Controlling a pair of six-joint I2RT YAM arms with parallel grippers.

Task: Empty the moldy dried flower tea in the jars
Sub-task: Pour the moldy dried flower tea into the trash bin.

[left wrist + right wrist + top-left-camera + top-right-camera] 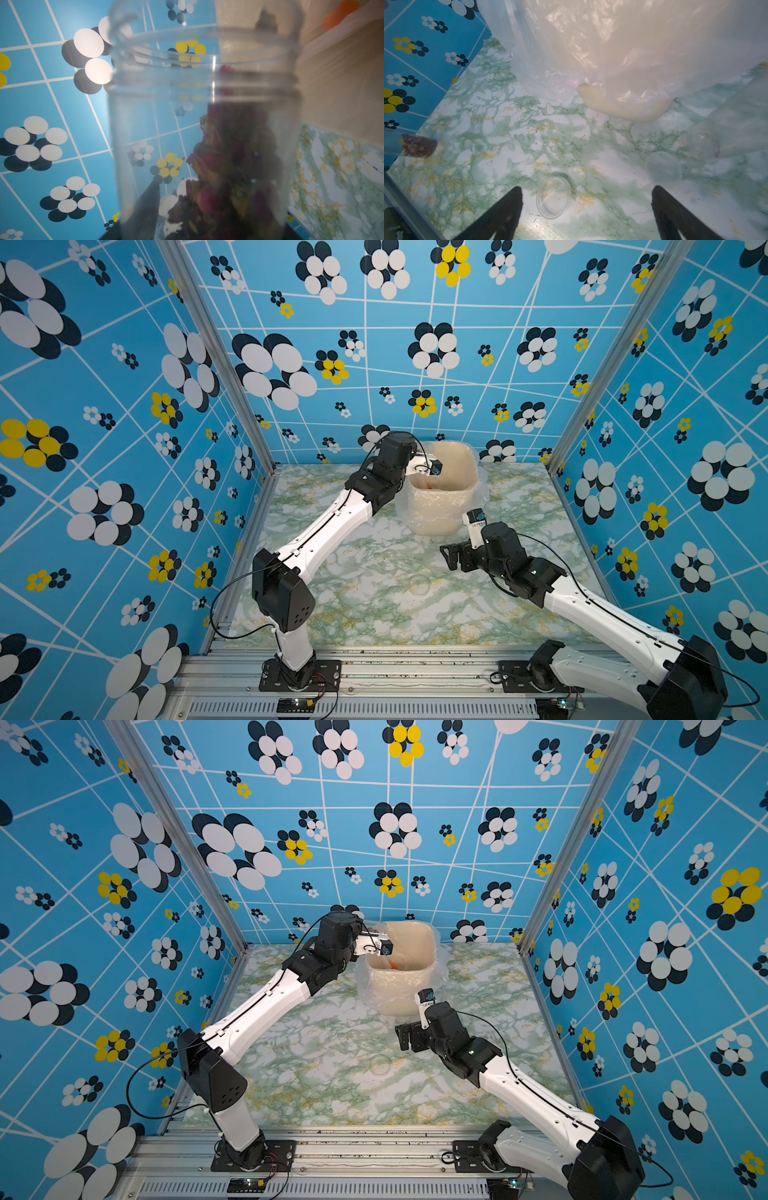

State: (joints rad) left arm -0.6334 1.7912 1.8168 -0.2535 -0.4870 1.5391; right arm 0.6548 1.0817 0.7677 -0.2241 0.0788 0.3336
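My left gripper (424,466) is shut on a clear jar (203,124) with no lid, held tilted over the left rim of the beige bin (469,472). The moldy dried flower tea (230,166), dark red buds, lies heaped along one side inside the jar. One dark finger (145,207) shows through the jar wall. My right gripper (586,207) hangs open above the table in front of the bin, with nothing between its fingers. An empty jar (726,128) lies to the bin's right. Another jar with tea (418,145) is by the left wall.
Two loose clear lids lie on the marble table: one (554,200) under my right gripper, one (663,167) nearer the empty jar. The bin's plastic liner (550,62) hangs over its sides. Something orange (432,486) lies inside the bin. Blue patterned walls close three sides.
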